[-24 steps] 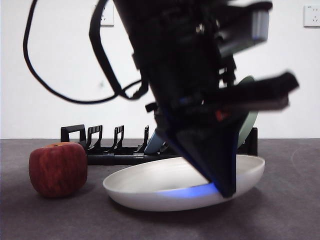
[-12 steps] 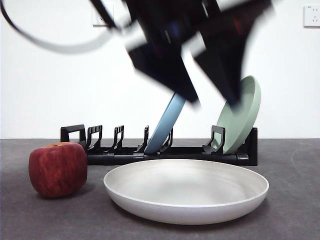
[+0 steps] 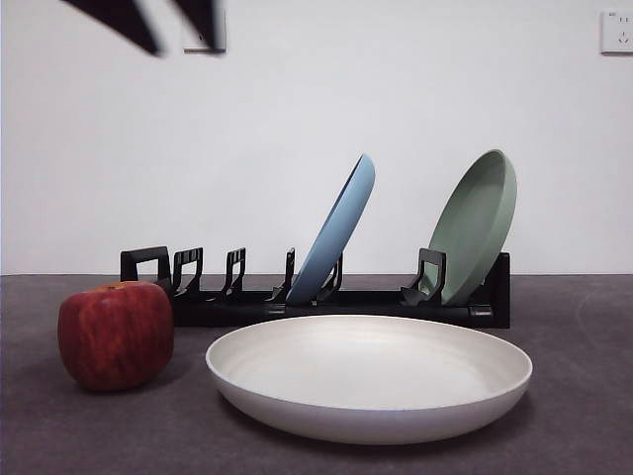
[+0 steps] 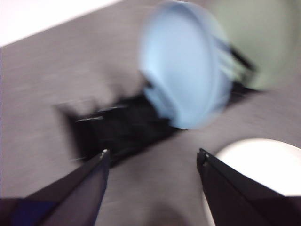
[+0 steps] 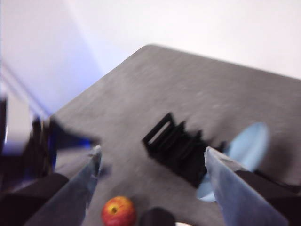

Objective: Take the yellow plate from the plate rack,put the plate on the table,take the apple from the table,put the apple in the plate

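The yellow plate (image 3: 368, 381) lies flat on the table (image 3: 574, 426), in front of the plate rack (image 3: 227, 302). The apple (image 3: 116, 334) stands on the table to the plate's left, apart from it. A blurred black gripper (image 3: 178, 30) shows only at the top left corner, high above everything. My left gripper (image 4: 153, 157) is open and empty, above the rack (image 4: 117, 127) and the plate's rim (image 4: 258, 165). My right gripper (image 5: 153, 155) is open and empty, high over the table, with the apple (image 5: 118, 211) far below it.
A blue plate (image 3: 336, 233) and a pale green plate (image 3: 477, 226) lean upright in the rack. The rack's left slots hold nothing. In the right wrist view the other arm (image 5: 28, 150) shows dark and blurred at one side.
The gripper that held the yellow plate let go of it, then rose up and to the left, almost out of the front view. The plate now lies flat; the apple has not moved.
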Robot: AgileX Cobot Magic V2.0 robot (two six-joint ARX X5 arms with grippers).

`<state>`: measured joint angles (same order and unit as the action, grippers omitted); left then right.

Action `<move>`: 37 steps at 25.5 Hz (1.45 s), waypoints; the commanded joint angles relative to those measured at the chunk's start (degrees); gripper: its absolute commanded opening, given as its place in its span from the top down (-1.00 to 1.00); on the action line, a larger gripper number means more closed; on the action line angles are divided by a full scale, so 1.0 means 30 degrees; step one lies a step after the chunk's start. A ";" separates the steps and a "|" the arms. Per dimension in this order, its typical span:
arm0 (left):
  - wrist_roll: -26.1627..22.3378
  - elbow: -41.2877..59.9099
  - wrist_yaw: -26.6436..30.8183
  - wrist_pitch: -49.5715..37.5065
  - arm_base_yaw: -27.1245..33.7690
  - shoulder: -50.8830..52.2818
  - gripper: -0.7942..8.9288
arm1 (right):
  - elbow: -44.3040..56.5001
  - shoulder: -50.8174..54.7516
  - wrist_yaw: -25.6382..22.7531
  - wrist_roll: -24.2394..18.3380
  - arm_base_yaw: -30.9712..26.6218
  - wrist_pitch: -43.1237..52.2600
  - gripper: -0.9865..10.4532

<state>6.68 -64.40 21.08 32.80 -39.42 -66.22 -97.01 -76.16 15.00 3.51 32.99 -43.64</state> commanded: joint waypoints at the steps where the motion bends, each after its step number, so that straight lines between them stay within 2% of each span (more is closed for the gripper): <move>1: -0.0262 0.0066 -0.0233 0.0204 0.2761 0.1173 0.19 | 0.0022 -0.1122 0.0000 -0.0867 0.1319 0.0117 0.16; 6: -0.0459 0.0066 -0.1384 0.0612 0.6251 0.3344 0.19 | 0.0022 -0.3351 -0.0138 -0.1945 0.3548 0.0117 0.13; 8: -0.0539 0.0066 -0.1989 0.0692 0.7176 0.4211 0.19 | 0.0022 -0.4452 -0.0277 -0.2310 0.4320 0.0197 0.01; 12: -0.0743 0.0066 -0.2696 0.0743 0.8386 0.6062 0.19 | 0.0022 -0.6819 -0.2018 -0.3133 0.5719 0.0597 -0.07; 15: -0.0743 0.0066 -0.2688 0.1115 0.8553 0.8000 0.19 | 0.0022 -0.9566 -0.2200 -0.3351 0.6696 0.0882 -0.06; 21: -0.0743 0.0066 -0.2616 0.2703 0.8553 1.0375 0.19 | 0.0022 -1.4039 -0.2200 -0.3577 0.7431 0.1676 -0.06; 28: -0.0750 0.0066 -0.2586 0.4102 0.8553 1.0550 0.19 | 0.0029 -1.5941 -0.2193 -0.3621 0.7439 0.1974 -0.04; 29: -0.0750 0.0066 -0.2586 0.4102 0.8553 1.0550 0.19 | 0.0029 -1.5941 -0.2178 -0.3606 0.7453 0.1996 0.04; 32: -0.0758 0.0066 -0.2594 0.4109 0.8553 1.0550 0.19 | 0.0029 -1.5941 -0.2186 -0.3621 0.7526 0.1792 0.84; 37: -0.0750 0.0066 -0.2718 0.4240 0.8553 1.0550 0.19 | 0.0022 -1.5693 -0.2208 -0.3621 0.7555 0.1530 0.85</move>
<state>4.99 -64.40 12.93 45.52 -13.91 -34.74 -97.06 -123.31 8.36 -7.11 55.37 -38.48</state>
